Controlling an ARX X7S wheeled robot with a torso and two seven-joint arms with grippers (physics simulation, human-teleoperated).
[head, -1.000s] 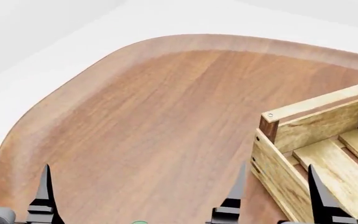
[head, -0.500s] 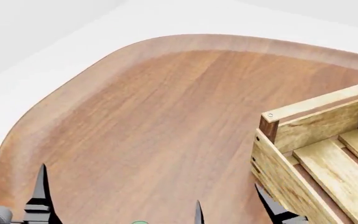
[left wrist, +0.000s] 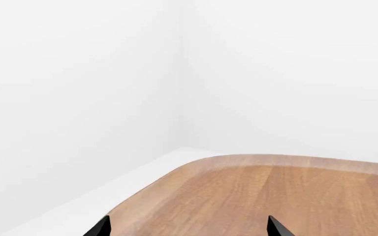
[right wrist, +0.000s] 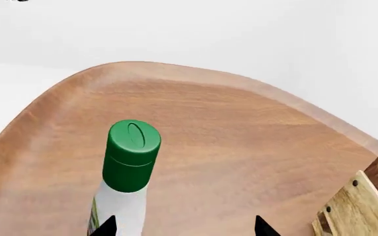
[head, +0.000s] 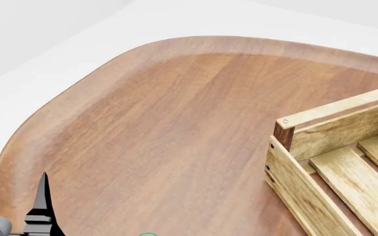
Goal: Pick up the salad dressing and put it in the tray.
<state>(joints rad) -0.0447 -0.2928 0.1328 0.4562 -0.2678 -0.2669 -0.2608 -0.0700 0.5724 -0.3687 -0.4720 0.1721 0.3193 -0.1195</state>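
The salad dressing is a white bottle with a green flip cap, standing upright on the wooden table. In the right wrist view it is close in front of my right gripper, in line with one fingertip and not centred in the gap. That gripper is open and empty. Only a sliver of the green cap shows in the head view, at the picture's lower edge. The tray, a light-wood slatted crate, stands at the right, and its corner shows in the right wrist view. My left gripper is open and empty.
The rounded wooden table stands on a white floor and its curved edge runs along the far and left sides. One finger of the left gripper shows at the head view's lower left. White walls are behind the table.
The right gripper's fingers have dropped out of the head view at the bottom. The left finger has hardly moved. The crate has not moved.
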